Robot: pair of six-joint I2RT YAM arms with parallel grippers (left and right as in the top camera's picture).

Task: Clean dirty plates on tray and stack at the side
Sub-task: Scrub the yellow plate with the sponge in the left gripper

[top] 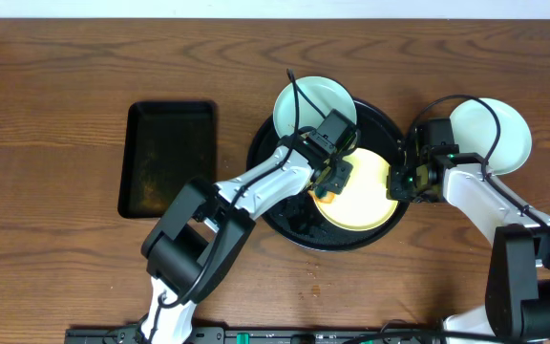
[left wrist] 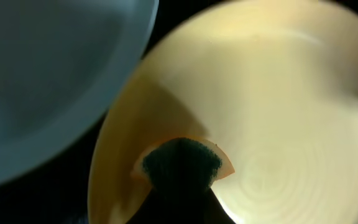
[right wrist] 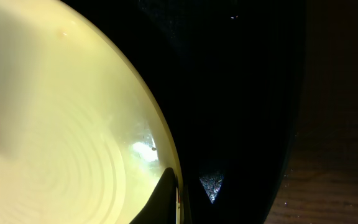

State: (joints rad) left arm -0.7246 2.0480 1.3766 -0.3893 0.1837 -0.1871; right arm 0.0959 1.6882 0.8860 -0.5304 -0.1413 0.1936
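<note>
centre plate [top: 366, 196] pale yellow | rear plate [top: 327, 100] mint | side plate [top: 499, 134] mint | tray [top: 299, 229] black | sponge [left wrist: 182, 163] green-orange

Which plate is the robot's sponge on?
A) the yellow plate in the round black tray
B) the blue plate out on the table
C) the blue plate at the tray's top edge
A: the sponge held by the left gripper rests on the yellow plate inside the tray, and the right gripper pinches that plate's rim.
</note>
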